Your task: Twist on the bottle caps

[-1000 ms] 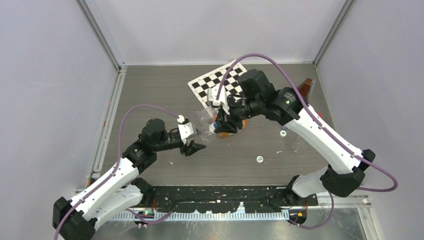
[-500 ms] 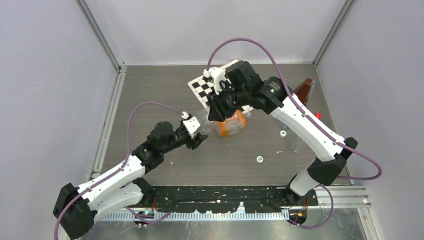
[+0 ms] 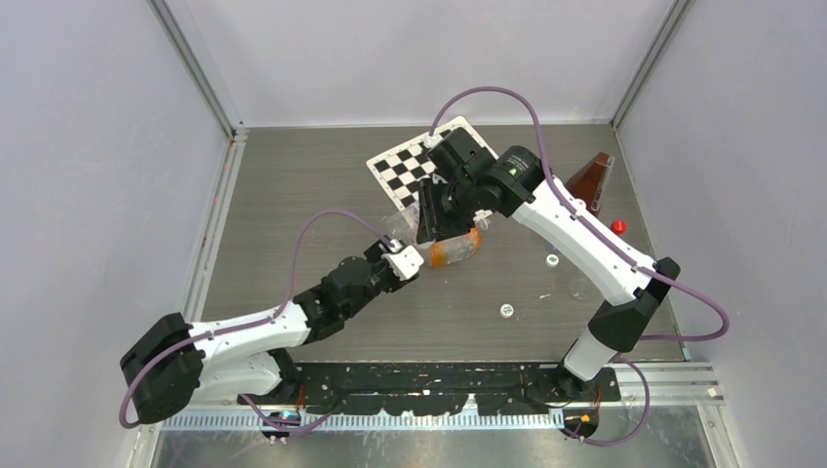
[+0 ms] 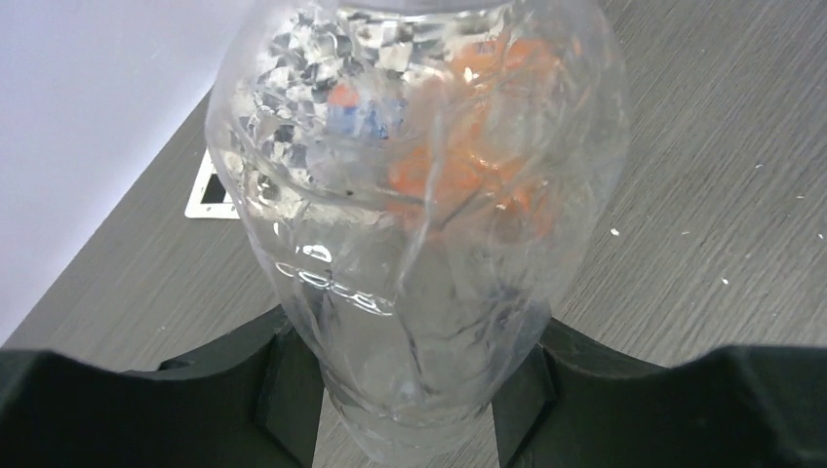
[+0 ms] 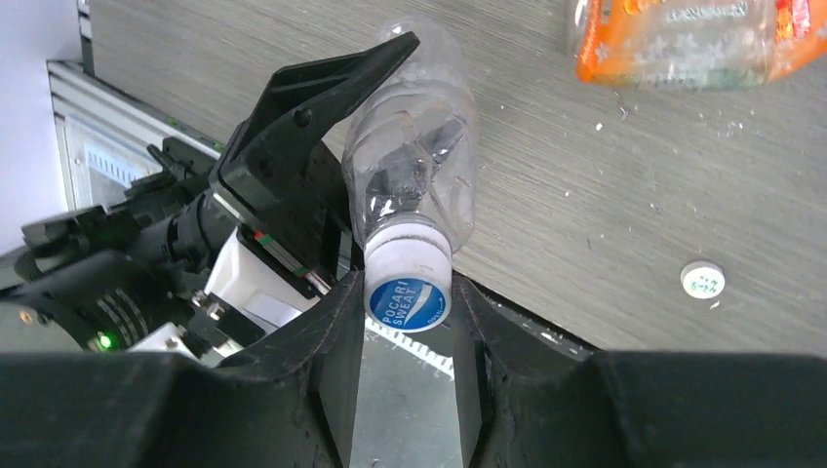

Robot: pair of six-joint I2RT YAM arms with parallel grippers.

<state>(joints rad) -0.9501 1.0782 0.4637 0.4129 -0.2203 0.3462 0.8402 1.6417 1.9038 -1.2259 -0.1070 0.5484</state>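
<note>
Right wrist: I'm gripping the bottle cap [image 5: 408,292] in the right jaws.
Left wrist: left jaws are clamping the clear bottle [image 4: 419,195].

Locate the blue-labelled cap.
Right wrist view, lower centre: the blue-labelled cap sits on the clear bottle, pinched in the right gripper; the left gripper holds that bottle.

We are holding a bottle [image 5: 414,156] in the left tool [image 4: 410,390], its cap [image 5: 409,300] in the right tool [image 5: 409,327]; another bottle [image 3: 455,248] is lying just right, loose caps [image 3: 506,310] farther right.

Four bottles [image 3: 456,249], three small white bottle caps [image 3: 506,310], one red cap [image 3: 617,226] and one black and white checkered board [image 3: 402,168] on the tabletop [image 3: 293,195]
</note>
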